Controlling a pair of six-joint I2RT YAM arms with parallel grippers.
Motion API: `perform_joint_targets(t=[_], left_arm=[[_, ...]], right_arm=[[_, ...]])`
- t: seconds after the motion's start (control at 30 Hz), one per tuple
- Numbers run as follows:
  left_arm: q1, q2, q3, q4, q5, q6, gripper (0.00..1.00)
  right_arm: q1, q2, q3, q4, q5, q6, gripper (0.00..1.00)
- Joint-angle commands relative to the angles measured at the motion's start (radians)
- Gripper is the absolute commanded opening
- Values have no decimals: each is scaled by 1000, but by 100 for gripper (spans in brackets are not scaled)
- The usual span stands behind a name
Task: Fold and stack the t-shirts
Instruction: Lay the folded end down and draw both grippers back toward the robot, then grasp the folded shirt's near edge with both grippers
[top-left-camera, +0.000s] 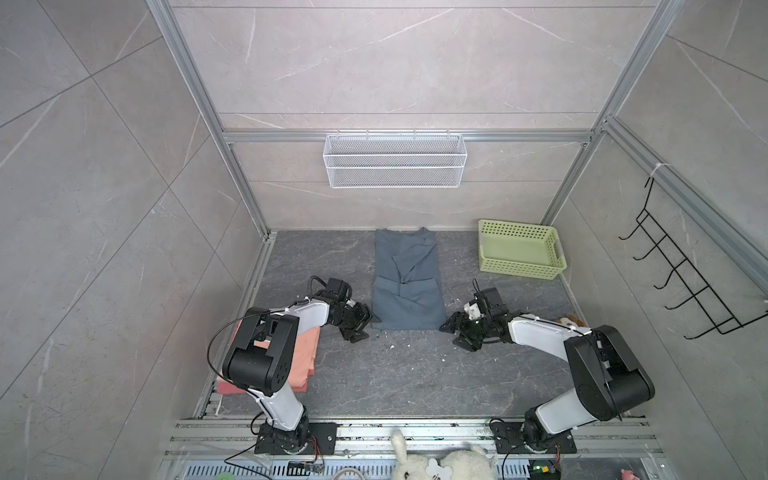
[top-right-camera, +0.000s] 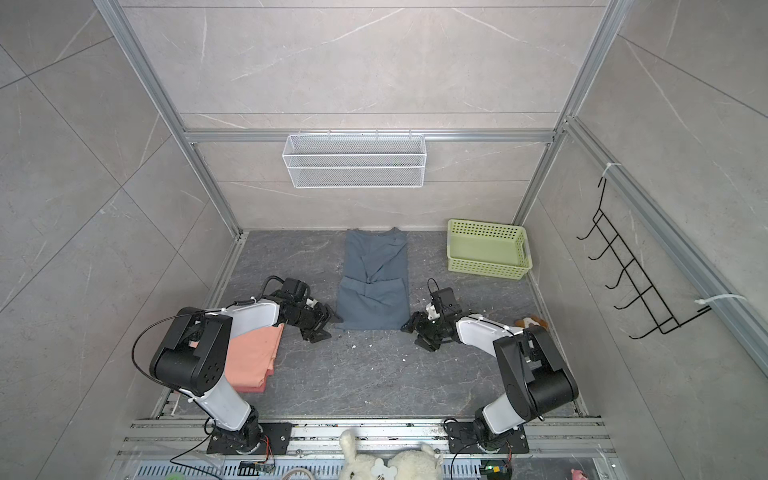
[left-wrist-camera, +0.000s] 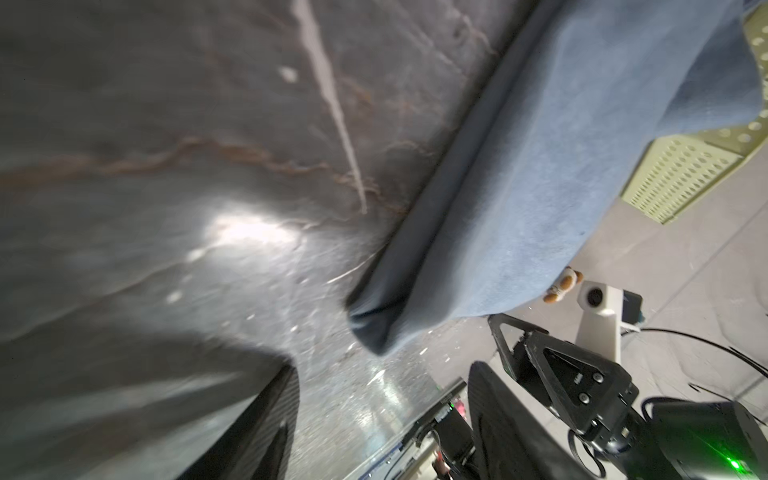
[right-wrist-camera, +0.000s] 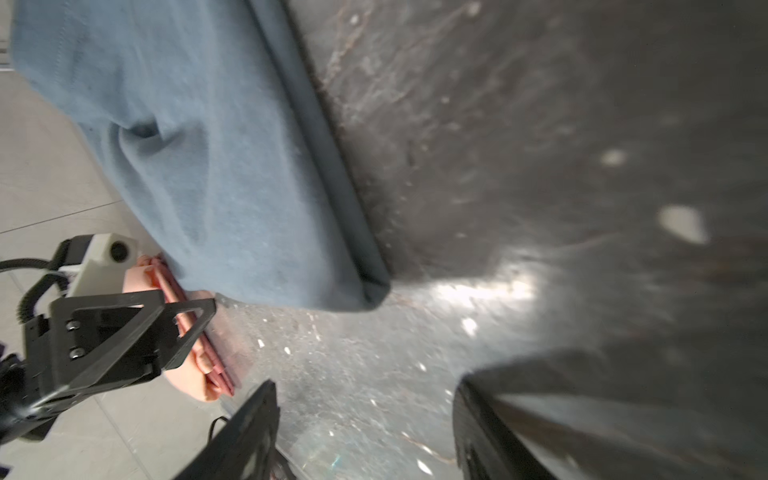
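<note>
A slate blue-grey t-shirt (top-left-camera: 405, 282) (top-right-camera: 374, 286) lies folded into a long strip in the middle of the dark floor. Its near corners show in the wrist views (left-wrist-camera: 498, 208) (right-wrist-camera: 228, 166). Folded salmon-pink t-shirts (top-left-camera: 305, 357) (top-right-camera: 253, 357) (right-wrist-camera: 195, 361) are stacked at the left, partly hidden under the left arm. My left gripper (top-left-camera: 359, 326) (top-right-camera: 322, 326) (left-wrist-camera: 384, 374) stands open just off the blue shirt's near left corner, with nothing between its fingers. Off the near right corner, my right gripper (top-left-camera: 455, 332) (top-right-camera: 415, 332) (right-wrist-camera: 365, 386) is open too and holds nothing.
A pale green perforated basket (top-left-camera: 519, 253) (top-right-camera: 488, 249) (left-wrist-camera: 681, 178) stands at the back right. A small brown-and-white plush toy (top-left-camera: 569, 322) lies by the right arm. A white wire basket (top-left-camera: 395, 160) hangs on the back wall, a black hook rack (top-left-camera: 685, 282) on the right wall.
</note>
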Motion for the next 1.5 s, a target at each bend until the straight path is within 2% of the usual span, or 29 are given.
perform_joint_targets(t=[0.0, 0.1, 0.2, 0.27, 0.43, 0.5, 0.7, 0.77, 0.9, 1.1, 1.27, 1.47], left_arm=[[-3, 67, 30, 19, 5, -9, 64], [-5, 91, 43, 36, -7, -20, 60], [-4, 108, 41, 74, -15, -46, 50], [-5, 125, 44, 97, -6, -60, 39], [-5, 138, 62, 98, -6, -56, 8], [-5, 136, 74, 92, -6, -51, 0], [-9, 82, 70, -3, -11, 0, 0], [-17, 43, 43, -37, -15, 15, 0], [-45, -78, -66, -103, -34, 11, 0], [-148, -300, -237, -154, -73, -93, 0], [-275, -511, -309, -213, -151, -231, 0], [-307, -718, -313, -271, -221, -330, 0]], right_arm=[[7, 73, -16, 42, 23, 45, 67], [9, 110, -19, 88, 45, 76, 65], [8, 156, -12, 129, 58, 105, 61], [9, 179, -8, 161, 59, 140, 56], [12, 186, 18, 128, 100, 132, 21], [12, 183, 43, 92, 109, 116, 15], [35, 131, 92, -62, 123, -21, 6], [49, 99, 79, -109, 122, -55, 3], [81, 8, 9, -180, 106, -96, 2], [135, -207, -114, -310, 103, -108, 2], [211, -408, -119, -466, 129, -106, 2], [240, -542, -56, -570, 135, -96, 3]])
